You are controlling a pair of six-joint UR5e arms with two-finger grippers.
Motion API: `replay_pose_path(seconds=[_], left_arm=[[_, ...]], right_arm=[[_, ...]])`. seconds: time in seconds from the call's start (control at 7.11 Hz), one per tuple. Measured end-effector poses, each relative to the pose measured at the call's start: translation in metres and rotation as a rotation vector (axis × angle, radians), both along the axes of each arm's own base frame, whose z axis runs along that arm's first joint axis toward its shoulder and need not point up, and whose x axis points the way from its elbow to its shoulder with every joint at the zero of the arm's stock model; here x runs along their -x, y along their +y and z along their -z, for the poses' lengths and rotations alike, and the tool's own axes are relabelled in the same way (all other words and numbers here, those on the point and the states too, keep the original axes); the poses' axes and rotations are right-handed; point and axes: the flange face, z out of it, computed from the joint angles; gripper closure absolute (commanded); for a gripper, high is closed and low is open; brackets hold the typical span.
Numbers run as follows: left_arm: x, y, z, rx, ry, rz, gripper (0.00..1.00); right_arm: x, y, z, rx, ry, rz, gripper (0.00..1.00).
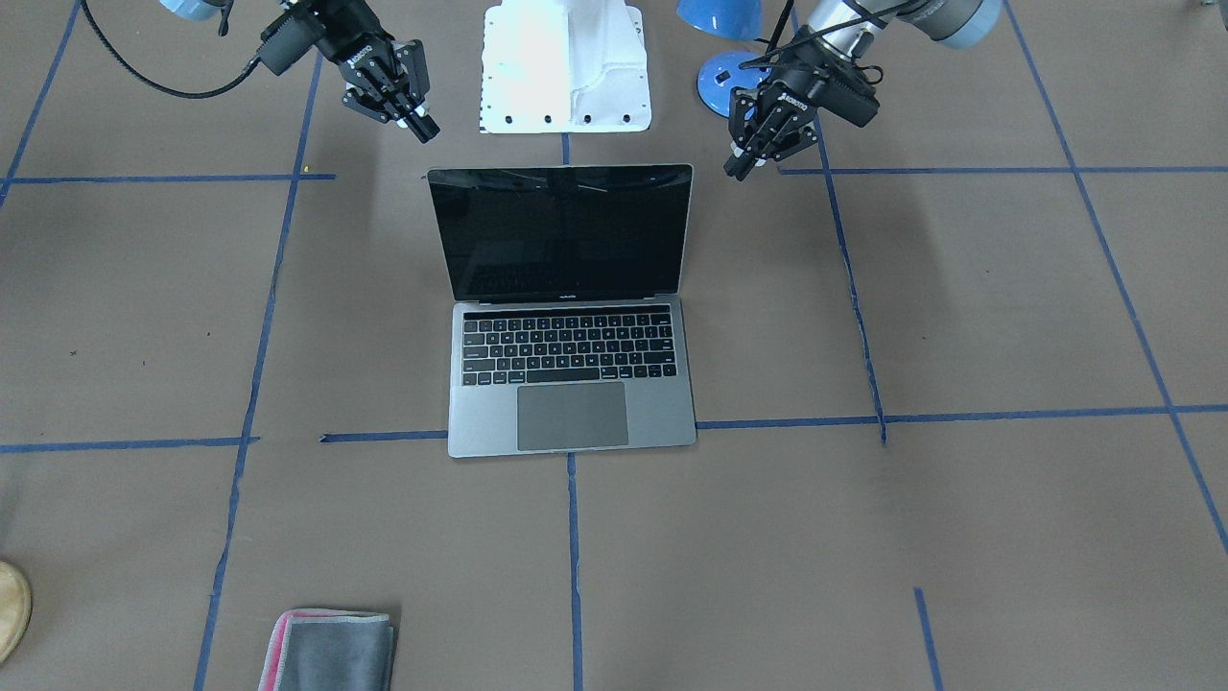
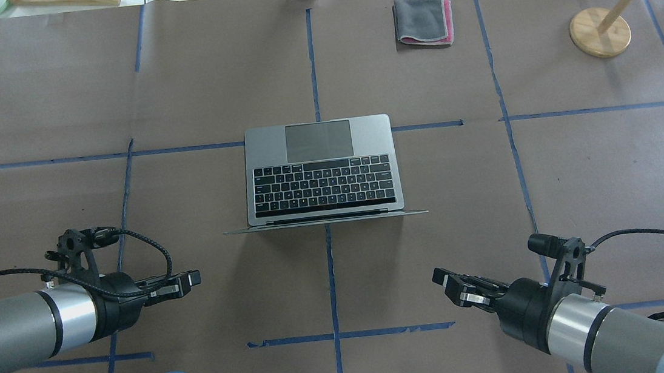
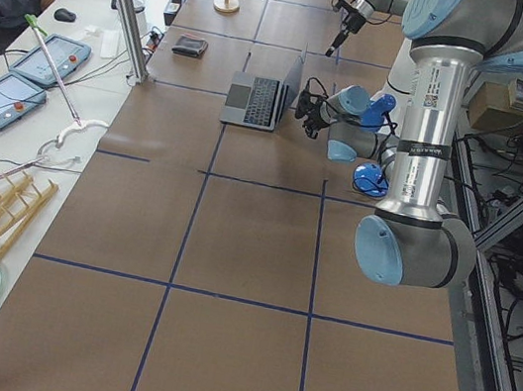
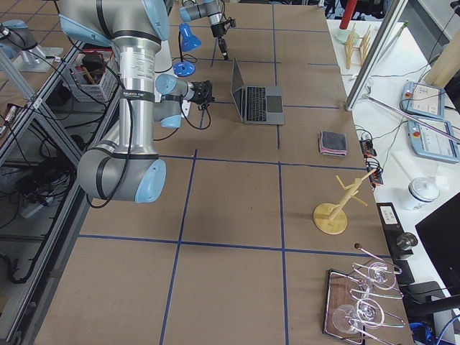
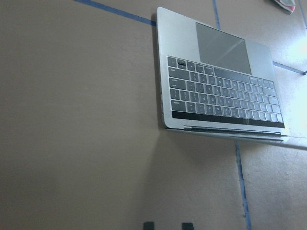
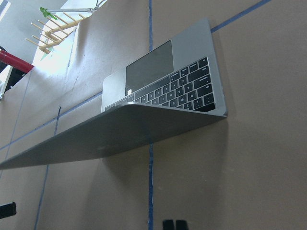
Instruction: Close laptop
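The laptop (image 1: 571,384) stands open in the middle of the table, its black screen (image 1: 561,235) upright and its lid turned toward the robot. It also shows in the overhead view (image 2: 321,169), the left wrist view (image 5: 216,91) and the right wrist view (image 6: 168,91). My left gripper (image 1: 741,165) hovers behind the lid's corner on my left, apart from it, fingers close together and empty; it also shows in the overhead view (image 2: 194,277). My right gripper (image 1: 427,130) hovers behind the other corner, shut and empty; it also shows in the overhead view (image 2: 441,278).
A folded grey cloth with a pink edge (image 2: 423,21) lies at the far side of the table. A wooden stand (image 2: 600,31) is far right. A blue lamp (image 1: 724,82) and the white robot base (image 1: 566,67) sit behind the laptop.
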Motion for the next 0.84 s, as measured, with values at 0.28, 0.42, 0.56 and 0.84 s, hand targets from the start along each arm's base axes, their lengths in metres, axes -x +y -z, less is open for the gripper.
replay_pose_path(seconds=[0.28, 0.42, 0.56, 0.84], left_arm=[[-0.023, 0.002, 0.034, -0.005, 0.013, -0.008, 1.0], [-0.035, 0.005, 0.05, -0.006, 0.013, 0.0, 1.0], [-0.045, 0.008, 0.064, 0.001, 0.014, 0.006, 1.0], [-0.053, 0.009, 0.08, 0.02, 0.024, 0.013, 1.0]], right_arm=[[0.019, -0.002, 0.014, -0.003, -0.024, -0.023, 0.97], [0.022, -0.003, 0.015, -0.003, -0.025, -0.025, 0.99], [0.023, -0.004, 0.016, -0.003, -0.019, -0.03, 0.99], [0.023, -0.016, 0.021, -0.004, -0.009, -0.057, 1.0]])
